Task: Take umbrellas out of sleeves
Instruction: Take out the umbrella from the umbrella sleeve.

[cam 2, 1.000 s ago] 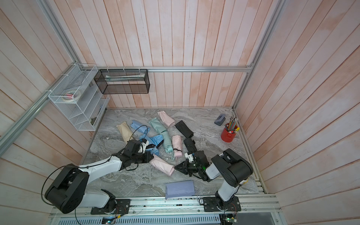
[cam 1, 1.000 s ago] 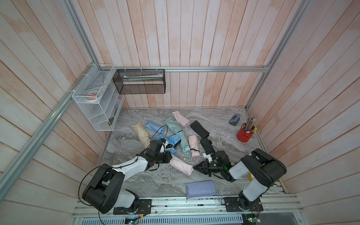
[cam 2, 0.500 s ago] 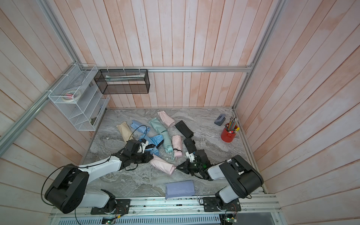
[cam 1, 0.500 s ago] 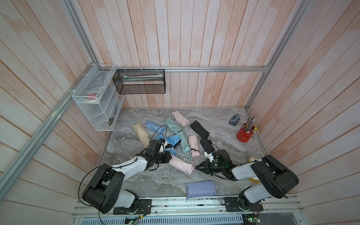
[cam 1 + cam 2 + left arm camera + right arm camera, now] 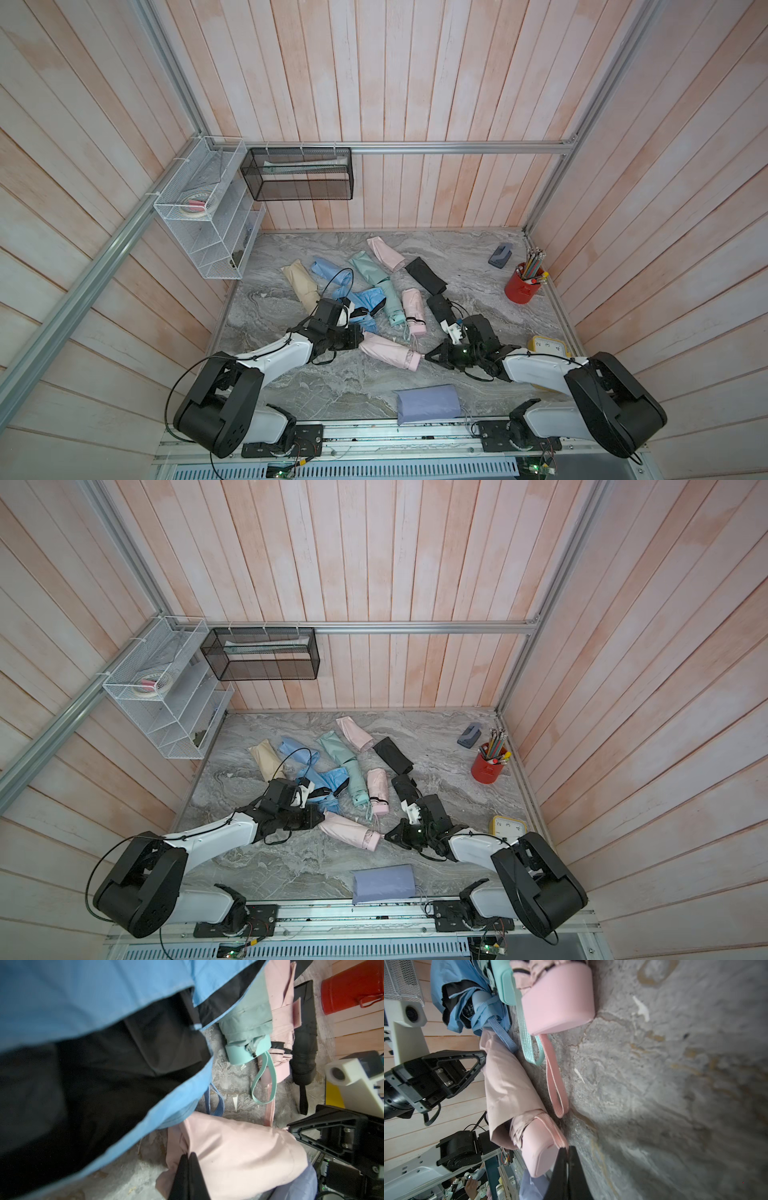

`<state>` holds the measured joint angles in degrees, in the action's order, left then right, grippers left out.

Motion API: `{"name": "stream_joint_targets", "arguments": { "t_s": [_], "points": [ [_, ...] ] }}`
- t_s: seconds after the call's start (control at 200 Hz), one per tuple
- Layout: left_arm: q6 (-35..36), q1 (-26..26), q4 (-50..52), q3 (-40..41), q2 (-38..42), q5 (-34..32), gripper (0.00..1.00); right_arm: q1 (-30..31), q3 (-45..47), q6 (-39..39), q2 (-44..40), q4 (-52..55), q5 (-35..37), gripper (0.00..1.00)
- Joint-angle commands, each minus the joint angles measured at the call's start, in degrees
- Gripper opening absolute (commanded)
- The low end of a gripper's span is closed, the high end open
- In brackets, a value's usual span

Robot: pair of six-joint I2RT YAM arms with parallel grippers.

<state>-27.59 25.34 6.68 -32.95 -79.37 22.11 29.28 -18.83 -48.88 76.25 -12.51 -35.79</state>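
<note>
The left gripper (image 5: pixel 189 1156) has its fingers pressed together on a fold of the pink sleeve (image 5: pixel 239 1147), at the end farthest from the opening. The right gripper (image 5: pixel 567 1150) is likewise closed, low over the table (image 5: pixel 478 266). The cord (image 5: pixel 552 1126) of the pink umbrella (image 5: pixel 537 1153) runs right up to its tips and looks caught between them, though the close view leaves that a little unsure.

In both top views the two grippers face each other along this one bundle, which lies near the front middle of the table. The umbrella is mostly inside the sleeve, with only its handle end showing at the mouth.

Just behind lie four bare umbrellas side by side: blue (image 5: pixel 361 303), mint (image 5: pixel 392 307), a second pink (image 5: pixel 413 309) and black (image 5: pixel 440 307). Their cords trail toward the held bundle. A lavender sleeve (image 5: pixel 428 403) lies flat at the front edge, apart from the rest. A red cup (image 5: pixel 521 286) of pencils stands at the right side.
</note>
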Motion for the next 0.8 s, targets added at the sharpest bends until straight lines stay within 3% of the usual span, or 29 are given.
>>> {"name": "stream_joint_targets", "arguments": {
  "t_s": [0.0,0.795],
  "points": [
    [1.0,-0.8,1.6,-0.4,0.7,-1.4,0.00,-0.7,-0.3,2.6,-1.1,4.7,2.7,0.00],
    [0.0,-1.0,1.2,-0.6,1.7,-2.2,0.00,-2.7,-3.1,7.0,-3.1,10.8,5.2,0.00]
  ]
}}
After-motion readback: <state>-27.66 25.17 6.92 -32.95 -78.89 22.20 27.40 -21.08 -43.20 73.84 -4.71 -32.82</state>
